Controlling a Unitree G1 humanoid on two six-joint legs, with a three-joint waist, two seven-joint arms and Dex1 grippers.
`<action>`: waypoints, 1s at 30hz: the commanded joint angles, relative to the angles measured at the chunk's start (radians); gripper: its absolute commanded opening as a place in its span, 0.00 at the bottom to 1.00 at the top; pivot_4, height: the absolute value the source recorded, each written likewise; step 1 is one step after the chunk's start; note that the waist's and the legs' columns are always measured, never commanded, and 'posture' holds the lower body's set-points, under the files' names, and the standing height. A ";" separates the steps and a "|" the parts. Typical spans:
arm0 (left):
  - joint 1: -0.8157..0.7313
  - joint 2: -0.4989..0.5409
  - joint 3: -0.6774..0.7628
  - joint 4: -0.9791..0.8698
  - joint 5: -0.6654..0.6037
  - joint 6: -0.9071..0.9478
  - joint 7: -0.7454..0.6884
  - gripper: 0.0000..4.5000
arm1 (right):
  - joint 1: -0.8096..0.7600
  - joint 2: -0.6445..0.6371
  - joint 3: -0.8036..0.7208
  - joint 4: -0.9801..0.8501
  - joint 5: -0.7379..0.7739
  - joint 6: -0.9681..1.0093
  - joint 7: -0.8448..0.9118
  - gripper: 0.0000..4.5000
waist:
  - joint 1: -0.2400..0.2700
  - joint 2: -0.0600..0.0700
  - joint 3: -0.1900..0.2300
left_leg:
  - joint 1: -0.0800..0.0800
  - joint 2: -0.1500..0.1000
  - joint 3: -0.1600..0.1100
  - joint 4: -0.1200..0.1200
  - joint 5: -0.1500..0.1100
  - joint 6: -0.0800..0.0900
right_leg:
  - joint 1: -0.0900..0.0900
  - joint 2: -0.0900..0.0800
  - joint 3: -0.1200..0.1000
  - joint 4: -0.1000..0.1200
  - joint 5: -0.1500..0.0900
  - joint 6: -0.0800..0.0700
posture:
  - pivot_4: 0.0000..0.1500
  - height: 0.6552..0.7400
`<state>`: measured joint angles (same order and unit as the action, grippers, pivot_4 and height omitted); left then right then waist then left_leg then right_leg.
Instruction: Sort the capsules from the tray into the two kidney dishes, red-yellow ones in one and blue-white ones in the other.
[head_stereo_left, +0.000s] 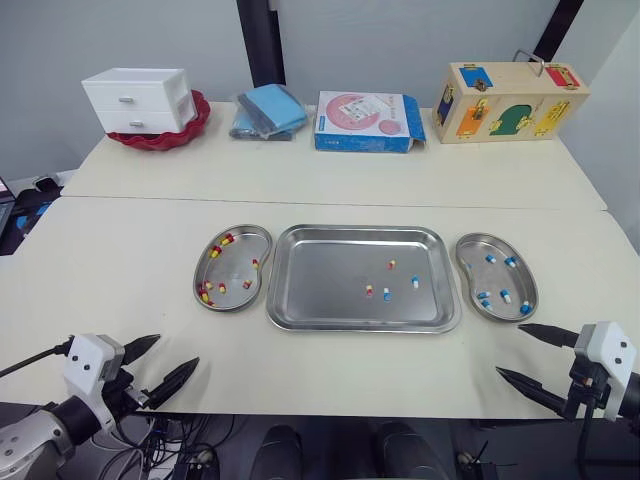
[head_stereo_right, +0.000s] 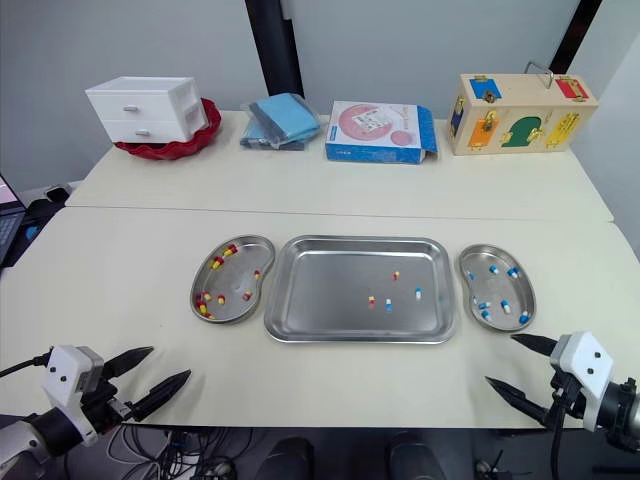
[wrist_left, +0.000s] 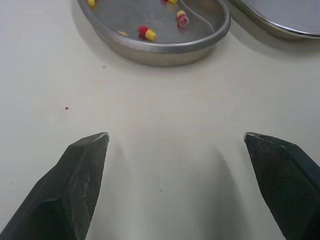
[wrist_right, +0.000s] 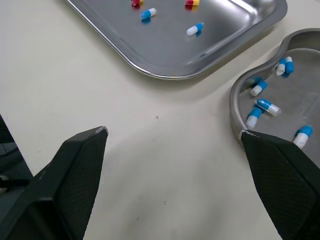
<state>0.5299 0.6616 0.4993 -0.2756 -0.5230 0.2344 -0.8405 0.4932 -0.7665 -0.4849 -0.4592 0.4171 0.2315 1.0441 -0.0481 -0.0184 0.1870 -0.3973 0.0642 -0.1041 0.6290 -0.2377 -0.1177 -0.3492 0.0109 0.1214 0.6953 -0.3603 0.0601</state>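
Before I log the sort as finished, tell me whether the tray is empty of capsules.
No, the tray holds two red-yellow capsules and two blue-white capsules.

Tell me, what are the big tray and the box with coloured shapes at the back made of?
The tray looks like stainless steel, with a shiny brushed finish: it is grey and its rim catches the light. The box seems to be pale bare wood, with painted coloured pieces on its front.
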 joint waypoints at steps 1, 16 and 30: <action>0.005 0.015 0.044 -0.065 -0.011 0.012 0.001 1.00 | 0.001 -0.018 -0.013 -0.067 0.017 0.013 -0.007 1.00 | 0.000 0.000 0.000 | 0.000 0.000 0.000 0.000 0.000 0.000 | 0.000 0.000 0.000 0.000 0.000 0.000 | 1.00 1.00; -0.228 0.114 -0.137 -0.269 -0.103 0.164 -0.071 1.00 | -0.071 0.011 0.090 -0.141 0.054 0.015 -0.034 1.00 | 0.013 0.000 0.000 | 0.000 0.000 0.000 0.000 0.000 0.000 | 0.000 0.000 0.000 0.000 0.000 0.000 | 1.00 1.00; -0.894 -0.040 -0.707 -0.072 0.124 0.348 0.035 0.96 | 0.033 0.119 0.149 -0.198 0.012 -0.070 -0.107 1.00 | 0.012 0.001 0.000 | 0.000 -0.001 -0.002 0.001 0.000 0.000 | 0.002 0.001 -0.001 0.000 0.001 0.000 | 1.00 1.00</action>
<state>-0.3438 0.6275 -0.1830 -0.3649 -0.4300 0.6018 -0.7984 0.5209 -0.6518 -0.3324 -0.6166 0.4376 0.1834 0.9503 -0.0361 -0.0178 0.1865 -0.3973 0.0636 -0.1059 0.6301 -0.2374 -0.1179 -0.3477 0.0117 0.1202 0.6957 -0.3596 0.0604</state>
